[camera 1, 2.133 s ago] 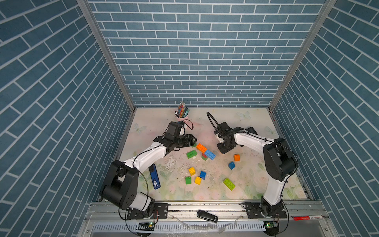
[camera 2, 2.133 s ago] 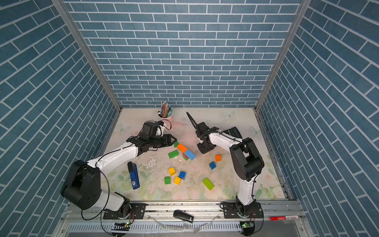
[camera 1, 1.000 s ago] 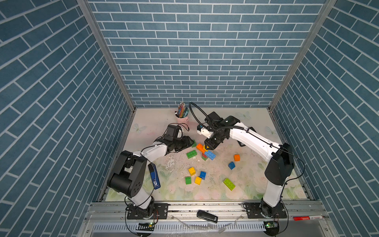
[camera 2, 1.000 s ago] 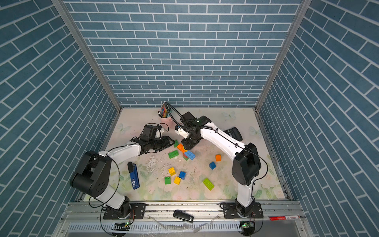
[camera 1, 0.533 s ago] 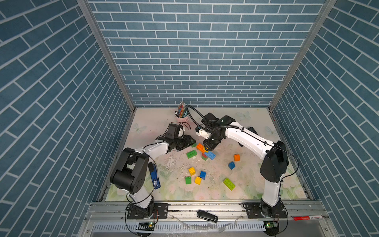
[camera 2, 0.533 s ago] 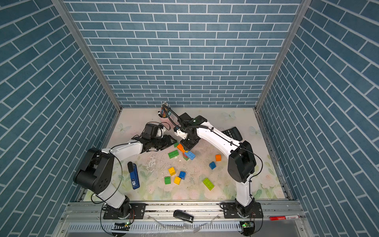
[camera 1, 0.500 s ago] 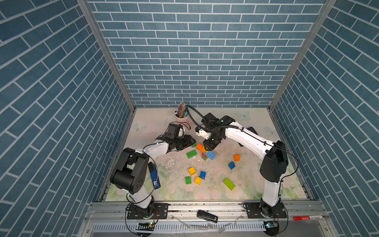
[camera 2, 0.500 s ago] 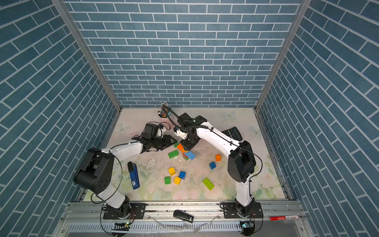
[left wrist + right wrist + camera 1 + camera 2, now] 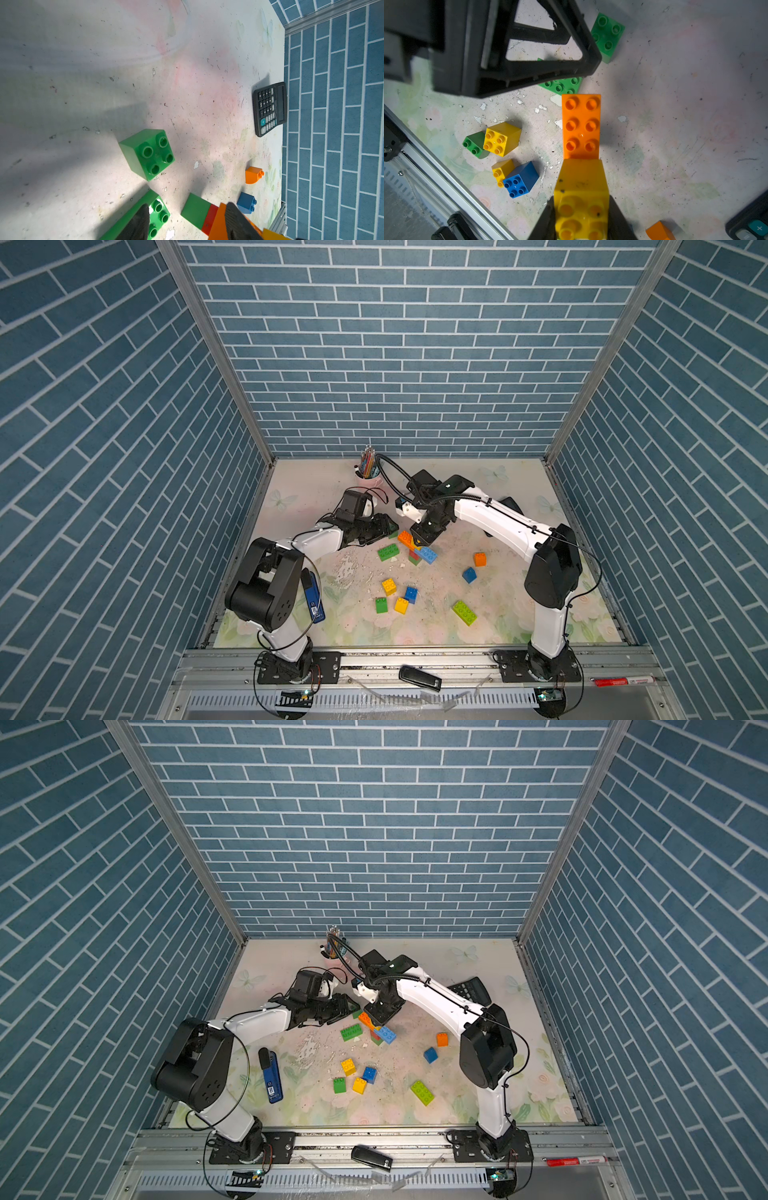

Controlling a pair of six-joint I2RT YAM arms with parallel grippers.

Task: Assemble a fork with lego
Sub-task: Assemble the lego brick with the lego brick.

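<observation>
I'm gripping the yellow brick [image 9: 581, 187] with the right hand [image 9: 581, 224], jaws closed on it. It's capping the joined stack mid-table [image 9: 507, 589], and the orange oblong brick [image 9: 581, 124] beneath is running long axis straight out from my fingertips, toward the left hand [image 9: 188, 218]. That hand is sitting half-spread, gripping nothing, nearer the loose green oblong brick [image 9: 562, 86] — all glossy hard plastic, studs facing up.

Closed in on three sides by blue brick-patterned walls [image 9: 395, 344], joined at the back corners by slanting aluminium posts [image 9: 214, 348]. Floored with a pale mat [image 9: 511, 626] printed with flowers and butterflies, scuffed and flaked to white near the middle. Edged along the front by a metal rail [image 9: 395, 659]. Lit evenly, with only soft shadows.
</observation>
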